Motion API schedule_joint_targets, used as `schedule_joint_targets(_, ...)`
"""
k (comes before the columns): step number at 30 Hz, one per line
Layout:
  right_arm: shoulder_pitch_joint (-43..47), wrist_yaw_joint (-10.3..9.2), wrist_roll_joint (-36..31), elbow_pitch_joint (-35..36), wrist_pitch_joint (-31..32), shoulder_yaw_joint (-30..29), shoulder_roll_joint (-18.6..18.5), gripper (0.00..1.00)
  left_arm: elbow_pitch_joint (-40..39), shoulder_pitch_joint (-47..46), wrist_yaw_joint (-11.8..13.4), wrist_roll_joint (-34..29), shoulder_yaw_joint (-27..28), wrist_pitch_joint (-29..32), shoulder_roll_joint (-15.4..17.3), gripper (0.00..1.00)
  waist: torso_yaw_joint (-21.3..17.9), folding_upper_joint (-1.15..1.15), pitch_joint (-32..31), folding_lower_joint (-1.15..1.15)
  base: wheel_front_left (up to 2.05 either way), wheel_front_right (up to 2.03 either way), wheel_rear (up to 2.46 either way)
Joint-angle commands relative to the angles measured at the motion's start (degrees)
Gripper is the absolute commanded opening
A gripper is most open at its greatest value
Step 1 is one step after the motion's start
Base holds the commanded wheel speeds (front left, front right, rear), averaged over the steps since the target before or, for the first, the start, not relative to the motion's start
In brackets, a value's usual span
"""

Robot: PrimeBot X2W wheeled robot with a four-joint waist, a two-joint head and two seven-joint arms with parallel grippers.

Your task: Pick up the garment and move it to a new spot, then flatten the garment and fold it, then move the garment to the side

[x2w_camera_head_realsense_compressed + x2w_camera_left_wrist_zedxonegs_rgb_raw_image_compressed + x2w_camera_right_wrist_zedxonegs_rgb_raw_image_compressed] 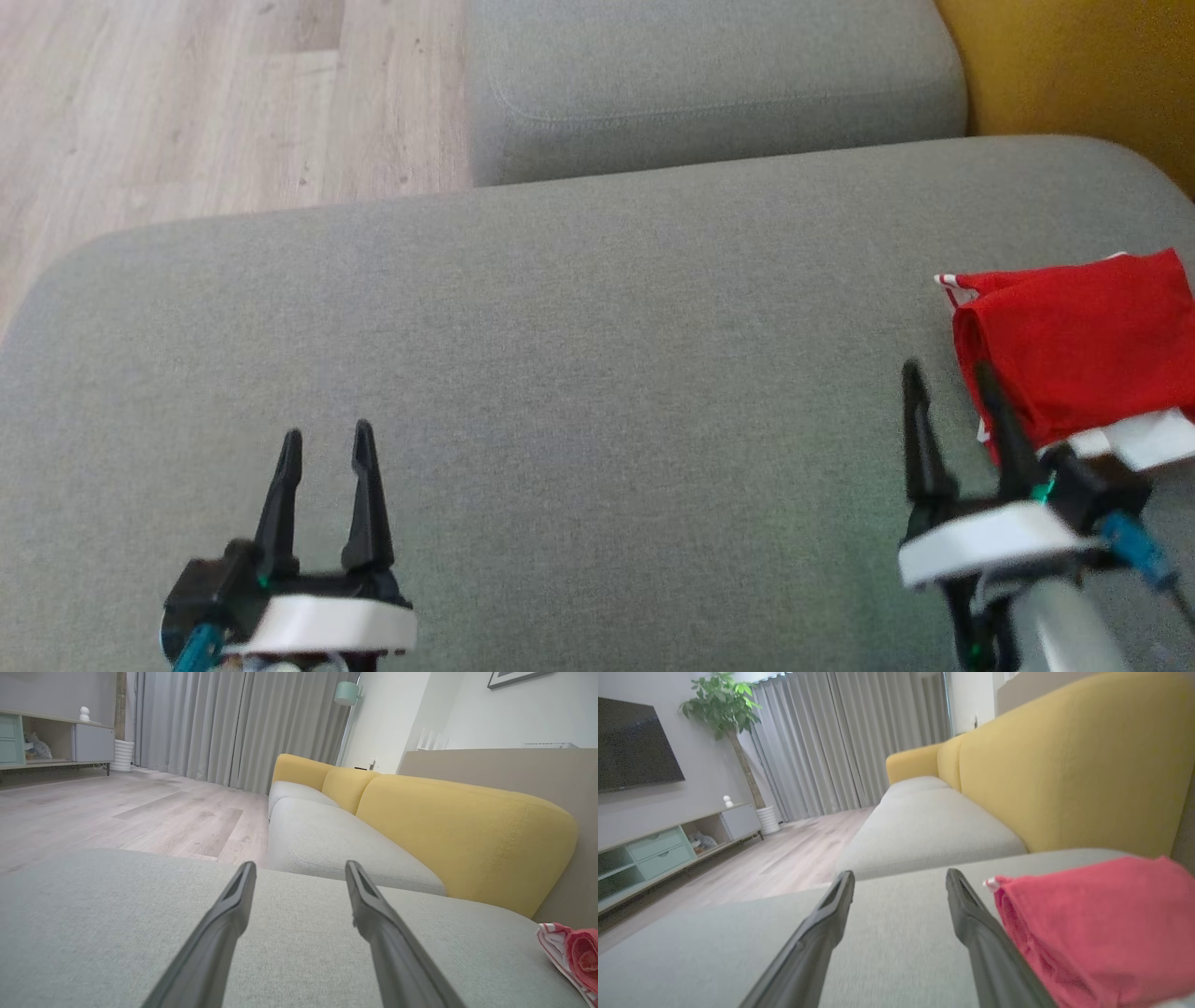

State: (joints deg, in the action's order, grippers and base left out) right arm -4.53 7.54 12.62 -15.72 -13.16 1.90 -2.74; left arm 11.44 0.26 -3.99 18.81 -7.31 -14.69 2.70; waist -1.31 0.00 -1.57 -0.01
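Gripper on the left (328,431) hangs over the grey sofa cushion (597,327), fingers spread, holding nothing. Gripper on the right (946,369), likewise spread and empty, sits just beside the folded red garment (1083,355) at the cushion's right edge.

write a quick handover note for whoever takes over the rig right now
Left gripper: open, empty, above the grey seat cushion.
Right gripper: open, empty, close beside the red garment at its left edge; contact unclear.
Garment: compact folded bundle, white trim showing, at the cushion's right side.
Done, apparently: folded and set aside.
Left: probably only checking the fold and pulling the arms clear.
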Motion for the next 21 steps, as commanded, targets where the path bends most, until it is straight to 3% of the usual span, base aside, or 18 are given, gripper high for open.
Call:
schedule_joint_targets(1,-0.96,-0.05,0.01,1.03,-0.97,1.92,-0.15,1.0,-1.62,-1.03,0.24,0.62,2.21,-0.31,0.18,1.0,0.18,0.0,-0.51,0.01,0.0,0.0,0.0)
schedule_joint_targets(21,1.56,-0.05,1.25,2.62,-1.83,2.49,-0.14,1.0,-3.17,1.26,-1.62,4.13,2.77,-0.31,0.18,1.0,-0.15,0.0,-1.4,0.01,0.0,0.0,0.0)
